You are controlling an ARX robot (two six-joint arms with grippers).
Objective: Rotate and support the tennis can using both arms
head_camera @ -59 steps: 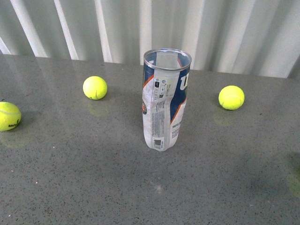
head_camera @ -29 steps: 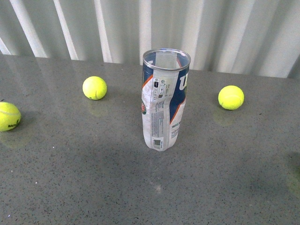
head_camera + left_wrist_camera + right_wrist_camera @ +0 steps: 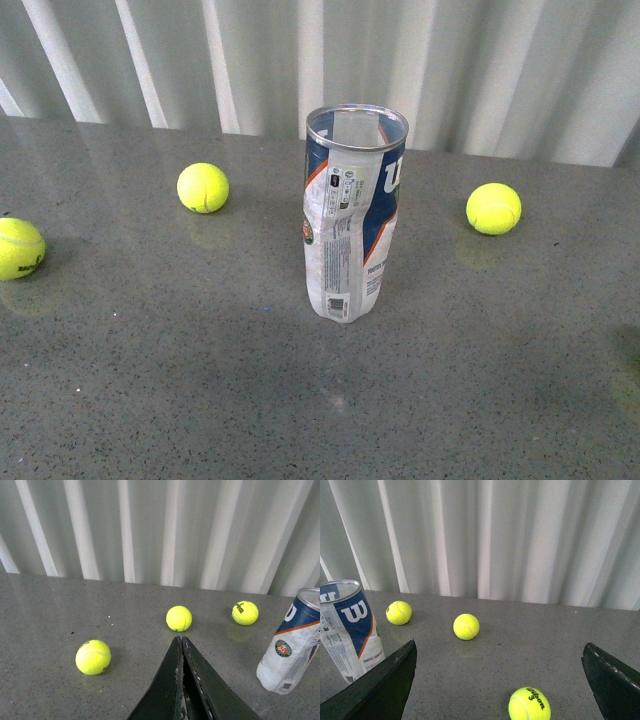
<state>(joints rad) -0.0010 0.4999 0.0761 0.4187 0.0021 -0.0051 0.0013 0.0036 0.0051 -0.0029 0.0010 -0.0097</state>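
The tennis can [image 3: 354,212] is standing upright and open-topped near the middle of the grey table [image 3: 150,370] in the front view, with one tennis ball [image 3: 203,187] sitting off to its left, another ball [image 3: 494,208] to its right, and a third ball [image 3: 20,248] hanging out at the left edge; neither arm is showing here. Over in the left wrist view, the left gripper [image 3: 181,641] is sitting with its fingers pressed together, holding nothing, and the can [image 3: 295,645] is standing well apart from it. In the right wrist view, the right gripper [image 3: 500,652] is sitting wide open and empty, with the can [image 3: 349,628] just beyond one finger [image 3: 382,687], not touching.
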